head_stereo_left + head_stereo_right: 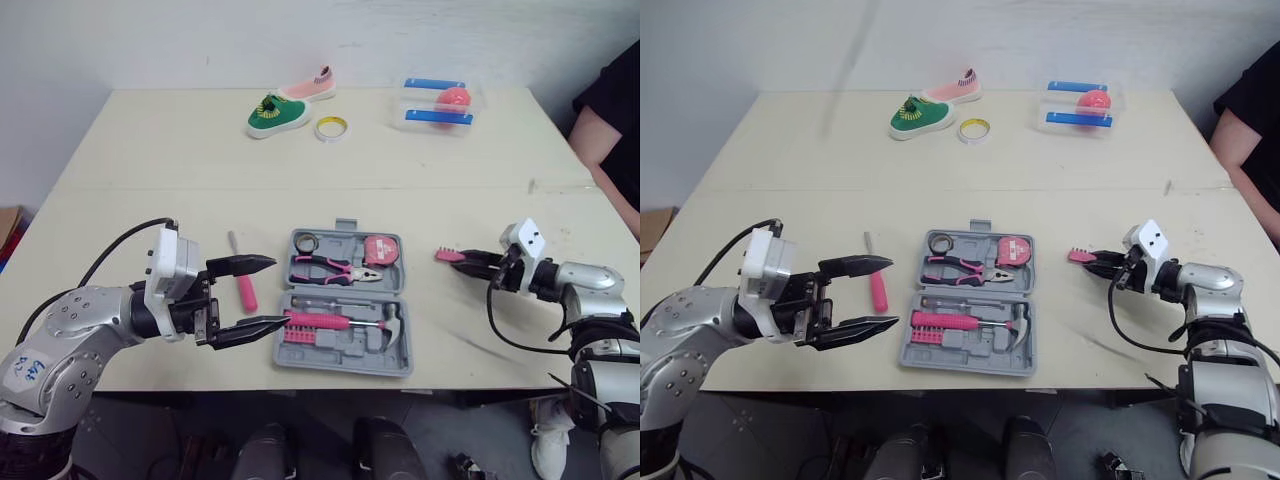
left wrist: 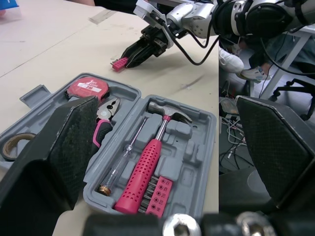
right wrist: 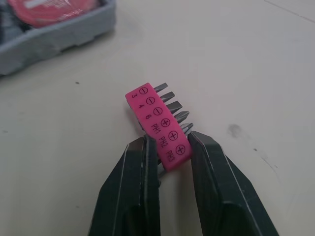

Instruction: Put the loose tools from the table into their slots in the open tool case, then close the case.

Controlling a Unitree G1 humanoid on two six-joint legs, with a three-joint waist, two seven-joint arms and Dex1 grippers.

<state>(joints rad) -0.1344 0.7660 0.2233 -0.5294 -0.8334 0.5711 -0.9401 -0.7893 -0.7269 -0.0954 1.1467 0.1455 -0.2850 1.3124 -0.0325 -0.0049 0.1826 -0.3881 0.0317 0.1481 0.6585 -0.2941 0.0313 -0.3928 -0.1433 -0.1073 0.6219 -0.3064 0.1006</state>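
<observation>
The grey tool case point(image 1: 345, 300) lies open at the table's front middle. It holds a pink hammer point(image 1: 340, 321), pliers point(image 1: 335, 267), a tape measure point(image 1: 380, 249) and a bit strip point(image 2: 156, 195). A pink-handled screwdriver point(image 1: 243, 284) lies loose on the table just left of the case. My left gripper point(image 1: 255, 296) is open, hovering at the case's left edge, over the screwdriver. To the right of the case, my right gripper point(image 1: 470, 262) is shut on a pink bit holder point(image 3: 160, 126), low over the table.
At the far side lie a green shoe point(image 1: 276, 114), a pink shoe point(image 1: 308, 88), a roll of tape point(image 1: 332, 127) and a clear box point(image 1: 438, 105) with a pink ball. A person's arm point(image 1: 610, 130) is at the right edge.
</observation>
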